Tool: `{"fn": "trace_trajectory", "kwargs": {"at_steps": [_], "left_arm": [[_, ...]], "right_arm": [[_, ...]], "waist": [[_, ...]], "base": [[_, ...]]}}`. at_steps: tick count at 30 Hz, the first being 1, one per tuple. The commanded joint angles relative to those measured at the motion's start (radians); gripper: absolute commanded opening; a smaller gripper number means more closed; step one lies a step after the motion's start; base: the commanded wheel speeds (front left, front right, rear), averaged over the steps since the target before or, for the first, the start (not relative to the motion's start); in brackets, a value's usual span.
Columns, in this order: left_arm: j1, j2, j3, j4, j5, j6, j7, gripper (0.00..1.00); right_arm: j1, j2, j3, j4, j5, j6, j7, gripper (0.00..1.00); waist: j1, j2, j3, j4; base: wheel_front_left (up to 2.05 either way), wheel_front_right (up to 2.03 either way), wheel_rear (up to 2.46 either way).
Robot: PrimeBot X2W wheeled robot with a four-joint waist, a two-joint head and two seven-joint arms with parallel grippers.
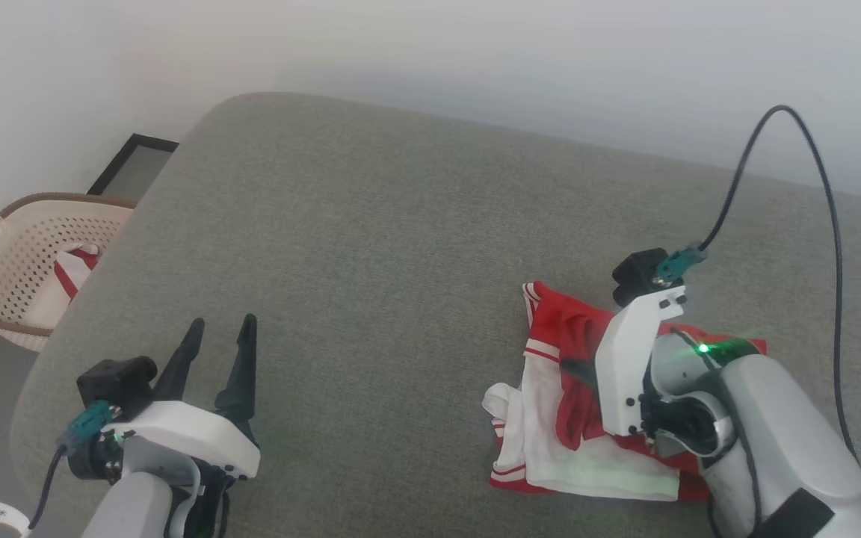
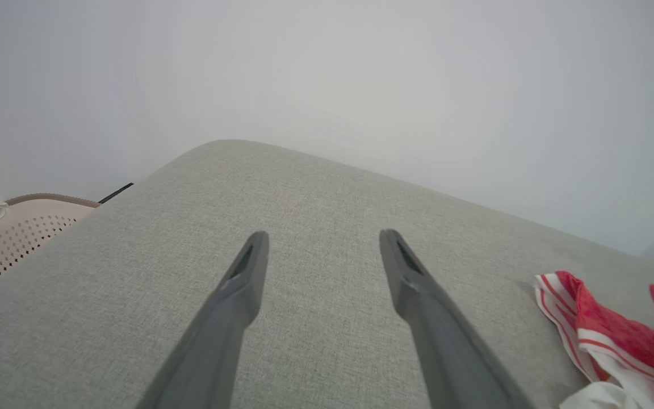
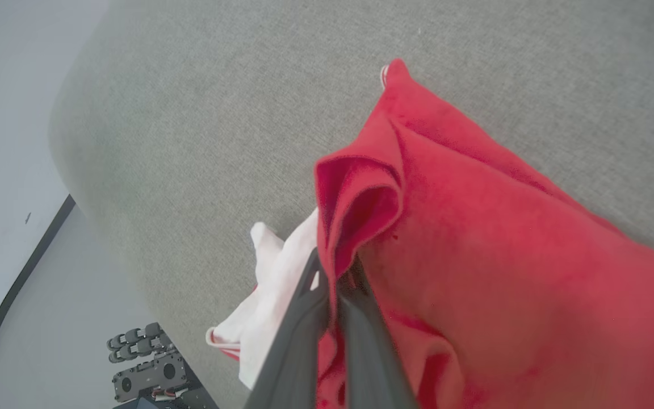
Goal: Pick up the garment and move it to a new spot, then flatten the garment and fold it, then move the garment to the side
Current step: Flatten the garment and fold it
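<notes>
One garment (image 1: pixel 550 329), red with white cuff panels, crumpled at right of grey cushion (image 1: pixel 371 224), near front edge. Your right pincer (image 3: pixel 332 267) clamped on raised red fold, cloth pinched between both fingers. Your left pincer (image 1: pixel 223 321) wide, empty, over bare cushion well left of garment. Expect light, limp cloth; likely drapes and trails when lifted. For flattening, take hem or cuff edge, not mid-fold. Count: two pincers, one basket (image 1: pixel 64 198) off left, one red-striped cloth (image 1: pixel 72 273) inside.
</notes>
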Motion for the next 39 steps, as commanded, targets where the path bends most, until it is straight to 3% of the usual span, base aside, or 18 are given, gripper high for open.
{"fn": "trace_trajectory", "kwargs": {"at_steps": [1,4,5,6,8,9,14,23,39], "left_arm": [[-0.013,-0.004,-0.003,0.004,-0.002,-0.005,-0.003,1.0],[-0.021,-0.007,-0.001,0.015,-0.01,-0.01,-0.004,1.0],[-0.023,-0.007,-0.002,0.018,-0.011,-0.012,-0.004,1.0],[-0.025,-0.009,-0.001,0.021,-0.014,-0.014,-0.005,1.0],[-0.025,-0.007,0.002,0.026,-0.017,-0.015,-0.005,1.0],[-0.024,-0.006,0.004,0.029,-0.018,-0.016,-0.006,1.0],[-0.018,0.001,0.017,0.035,-0.021,-0.022,-0.008,1.0],[0.006,0.016,0.047,0.029,-0.017,-0.019,-0.008,1.0],[0.098,0.05,0.121,-0.022,0.001,-0.006,-0.008,1.0]], "right_arm": [[-0.011,0.004,0.007,0.015,-0.005,0.0,-0.014,0.0],[-0.029,0.014,0.034,0.073,-0.008,0.0,-0.044,0.0],[-0.036,0.016,0.04,0.09,-0.007,0.0,-0.056,0.04],[-0.042,0.016,0.053,0.104,-0.01,0.0,-0.069,0.16],[-0.052,0.015,0.078,0.127,-0.008,0.0,-0.093,0.51],[-0.058,0.015,0.086,0.138,-0.002,0.0,-0.103,1.0],[-0.088,0.006,0.135,0.165,0.02,0.0,-0.138,1.0],[-0.109,-0.064,0.199,0.095,0.06,0.0,-0.229,1.0],[-0.014,-0.204,0.096,-0.031,0.02,0.0,-0.491,1.0]], "waist": [[0.0,-0.0001,-0.001,0.005],[0.0,-0.0001,-0.003,0.01],[0.0,-0.0001,-0.003,0.011],[0.0,-0.0001,-0.003,0.011],[0.0,-0.0001,-0.003,0.009],[0.0,-0.0001,-0.003,0.007],[0.0,-0.0001,-0.006,-0.013],[0.0,-0.0001,-0.021,-0.065],[0.0,-0.0001,-0.056,-0.207]], "base": [[0.0,0.0,0.0],[0.0,0.0,0.0],[0.0,0.0,0.0],[0.0,0.0,0.0],[0.0,0.0,0.0],[0.0,0.0,0.0],[0.0,0.0,0.0],[0.0,0.0,0.0],[0.0,0.0,0.0]]}}
